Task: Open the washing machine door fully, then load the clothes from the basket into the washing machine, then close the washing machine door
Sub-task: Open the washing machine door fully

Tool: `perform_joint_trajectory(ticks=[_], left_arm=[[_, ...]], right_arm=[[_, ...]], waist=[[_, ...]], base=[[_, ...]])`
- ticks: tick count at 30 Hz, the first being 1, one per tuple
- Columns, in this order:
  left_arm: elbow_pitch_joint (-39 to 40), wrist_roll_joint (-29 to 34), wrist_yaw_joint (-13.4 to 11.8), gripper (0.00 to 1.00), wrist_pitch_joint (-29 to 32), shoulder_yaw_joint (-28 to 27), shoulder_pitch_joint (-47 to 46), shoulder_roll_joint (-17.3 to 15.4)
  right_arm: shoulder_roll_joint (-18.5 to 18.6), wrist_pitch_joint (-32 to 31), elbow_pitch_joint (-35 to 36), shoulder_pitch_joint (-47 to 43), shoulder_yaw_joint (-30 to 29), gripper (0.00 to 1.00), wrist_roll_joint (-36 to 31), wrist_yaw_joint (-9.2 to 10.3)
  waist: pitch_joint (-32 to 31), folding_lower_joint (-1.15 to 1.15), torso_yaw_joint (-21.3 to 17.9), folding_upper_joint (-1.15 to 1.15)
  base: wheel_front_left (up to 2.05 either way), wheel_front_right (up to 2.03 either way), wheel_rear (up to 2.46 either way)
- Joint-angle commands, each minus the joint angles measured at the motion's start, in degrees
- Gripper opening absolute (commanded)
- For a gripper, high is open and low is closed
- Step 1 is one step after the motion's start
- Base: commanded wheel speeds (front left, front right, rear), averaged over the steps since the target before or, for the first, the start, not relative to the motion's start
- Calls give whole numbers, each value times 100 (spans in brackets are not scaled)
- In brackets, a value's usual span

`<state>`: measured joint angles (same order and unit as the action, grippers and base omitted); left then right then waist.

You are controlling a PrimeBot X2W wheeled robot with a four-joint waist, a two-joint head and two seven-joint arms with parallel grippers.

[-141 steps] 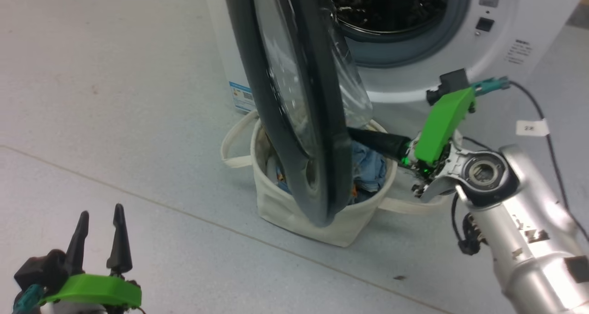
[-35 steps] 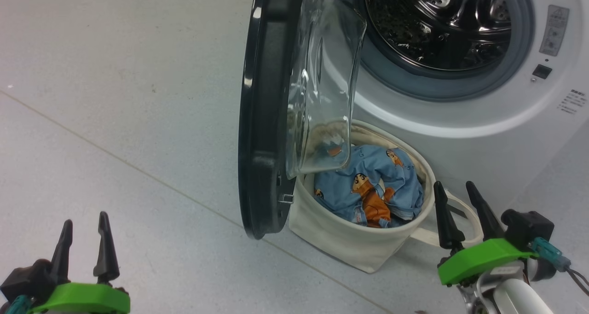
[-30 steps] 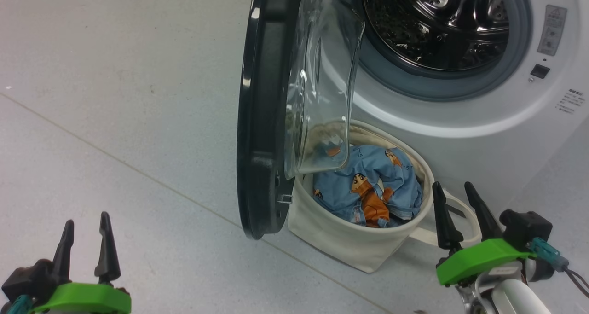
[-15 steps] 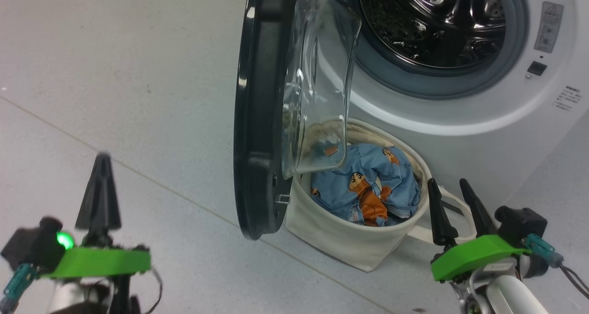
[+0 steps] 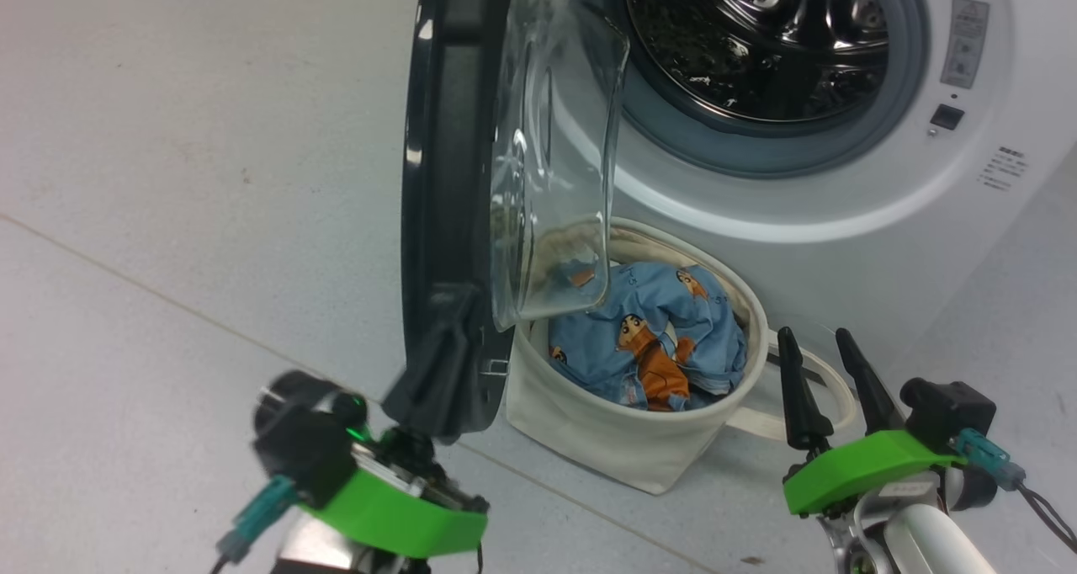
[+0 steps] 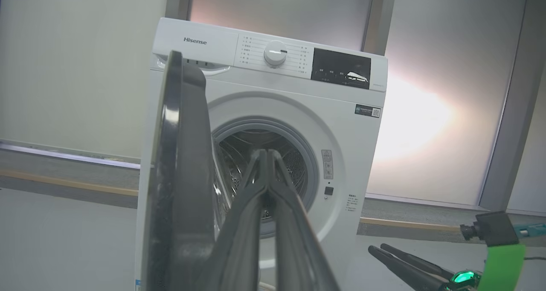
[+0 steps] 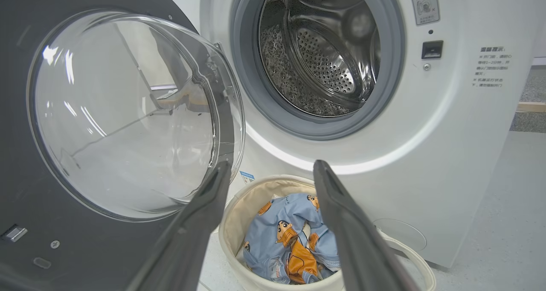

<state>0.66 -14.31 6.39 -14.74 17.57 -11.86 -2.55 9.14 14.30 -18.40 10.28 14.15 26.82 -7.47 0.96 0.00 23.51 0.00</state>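
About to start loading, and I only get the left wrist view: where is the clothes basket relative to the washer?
Observer: The small round cream canvas basket stands on the floor against the big white washing machine, right below its steel drum.
Operator: Anything in it?
Observer: Light blue cartoon-print clothes lie bunched inside.
Operator: Clear access from above?
Observer: Not fully: in the head view the clear glass bowl of the black-rimmed round door covers the basket's left rim.
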Motion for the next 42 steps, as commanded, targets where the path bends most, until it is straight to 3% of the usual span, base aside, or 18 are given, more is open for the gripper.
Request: perform_joint_trajectory(ticks=[1,12,25,31,42], left_arm=[[-12,28,-35,0,34,-111,-246,-34],[-1462,-336,-305,0,202,-17,-731,-33],[-1708,-533,-641,0,130,-376,-510,-174],[-1848,-640,-611,0,91,-589,-554,-393],[-2762,-708,-259,0,-18,-884,-1270,-632]], right_arm=[[-15,70,144,170,84,100,43,-2],[24,70,66,213,39,100,34,-2],[58,70,121,213,32,100,12,-2],[67,70,131,264,101,100,11,-2],[149,70,43,244,120,100,25,-2]], waist=[[27,0,-54,0],[125,0,-196,0],[196,0,63,0],[264,0,236,0],[275,0,493,0]], base=[[0,0,0],[0,0,0],[0,0,0],[0,0,0],[0,0,0]])
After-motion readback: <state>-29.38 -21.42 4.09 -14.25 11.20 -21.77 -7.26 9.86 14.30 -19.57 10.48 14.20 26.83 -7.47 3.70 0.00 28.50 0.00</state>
